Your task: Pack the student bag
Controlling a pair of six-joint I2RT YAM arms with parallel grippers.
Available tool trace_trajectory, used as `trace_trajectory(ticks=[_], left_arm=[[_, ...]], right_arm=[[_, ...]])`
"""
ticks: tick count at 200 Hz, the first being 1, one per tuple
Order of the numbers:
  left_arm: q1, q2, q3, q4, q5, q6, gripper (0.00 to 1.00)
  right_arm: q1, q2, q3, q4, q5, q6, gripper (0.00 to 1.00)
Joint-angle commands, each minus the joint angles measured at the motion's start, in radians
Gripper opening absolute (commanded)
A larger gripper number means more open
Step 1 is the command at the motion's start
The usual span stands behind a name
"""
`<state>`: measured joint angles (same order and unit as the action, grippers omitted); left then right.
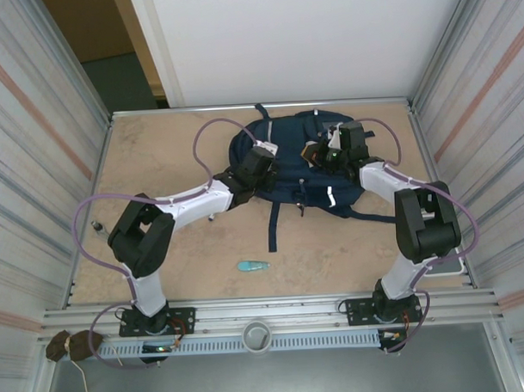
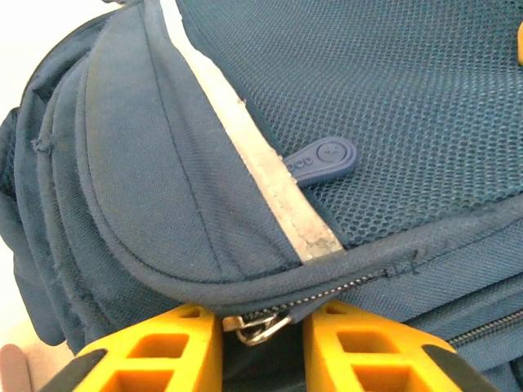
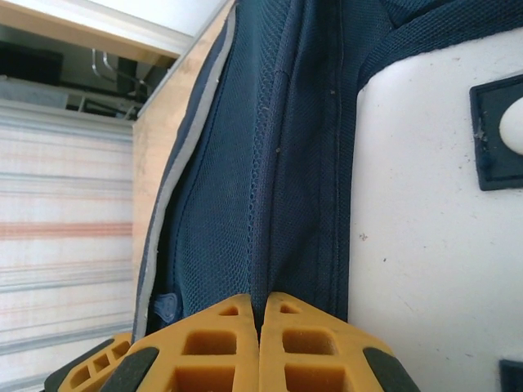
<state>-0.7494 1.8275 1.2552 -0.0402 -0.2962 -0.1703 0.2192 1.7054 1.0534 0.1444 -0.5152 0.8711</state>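
Observation:
The student bag (image 1: 298,179), navy blue, lies at the back middle of the table. My left gripper (image 1: 262,157) is at its left side. In the left wrist view, its yellow fingers (image 2: 184,347) stand apart on either side of a metal zipper pull (image 2: 260,327) under a pocket flap with a pale stripe (image 2: 270,175); the pull sits close to the left finger, with a gap on the right. My right gripper (image 1: 329,155) is on the bag's upper right, shut (image 3: 259,306) on a raised fold of the bag's mesh fabric (image 3: 245,180).
A small teal object (image 1: 253,266) lies on the table in front of the bag, near a trailing dark strap (image 1: 272,226). A blue rubber zipper tab (image 2: 323,159) rests on the mesh. A white patch (image 3: 433,229) is beside the pinched fold. Striped walls enclose the table.

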Motion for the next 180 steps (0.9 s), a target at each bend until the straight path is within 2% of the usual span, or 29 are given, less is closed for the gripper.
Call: trace_trajectory(ticks=[1,39,52,65,117,143,166,180], left_arm=[[0.028,-0.025,-0.014,0.027,0.028,-0.029,0.25],[0.057,-0.041,-0.038,0.037,0.084,-0.019,0.15],[0.073,-0.051,-0.053,0.047,0.114,-0.004,0.10],[0.091,-0.058,-0.067,0.057,0.144,0.008,0.00],[0.163,-0.103,-0.145,0.097,0.245,0.079,0.00],[0.179,-0.129,-0.174,0.111,0.293,0.083,0.00],[0.174,-0.176,-0.209,0.119,0.342,0.034,0.00],[0.164,-0.204,-0.228,0.113,0.309,-0.023,0.16]], right_arm=[[-0.012,0.012,0.061,-0.029,-0.092,-0.069,0.00],[-0.037,0.035,0.108,-0.105,-0.123,-0.136,0.00],[-0.046,0.047,0.136,-0.153,-0.133,-0.176,0.00],[-0.054,0.057,0.161,-0.198,-0.141,-0.215,0.00],[-0.092,0.088,0.242,-0.353,-0.153,-0.344,0.00],[-0.092,0.089,0.240,-0.348,-0.154,-0.341,0.00],[-0.090,0.089,0.232,-0.318,-0.174,-0.318,0.00],[-0.091,0.089,0.230,-0.311,-0.174,-0.313,0.00]])
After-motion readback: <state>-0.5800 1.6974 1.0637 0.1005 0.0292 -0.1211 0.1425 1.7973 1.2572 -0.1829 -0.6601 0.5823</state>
